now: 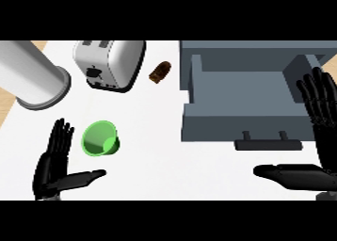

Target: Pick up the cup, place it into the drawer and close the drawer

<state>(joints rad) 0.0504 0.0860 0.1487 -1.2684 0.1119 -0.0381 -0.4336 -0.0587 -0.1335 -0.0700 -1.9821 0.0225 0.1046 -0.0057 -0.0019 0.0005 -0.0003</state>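
With my right hand point(325, 136) resting open by the drawer point(227, 126), I should curl my spread left hand point(52, 174) round the upright cup point(100, 138) just right of its fingers point(60, 136).

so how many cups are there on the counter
1. The green cup sits on the counter beside the left hand, left of the open drawer. The right hand hides a little of the drawer.
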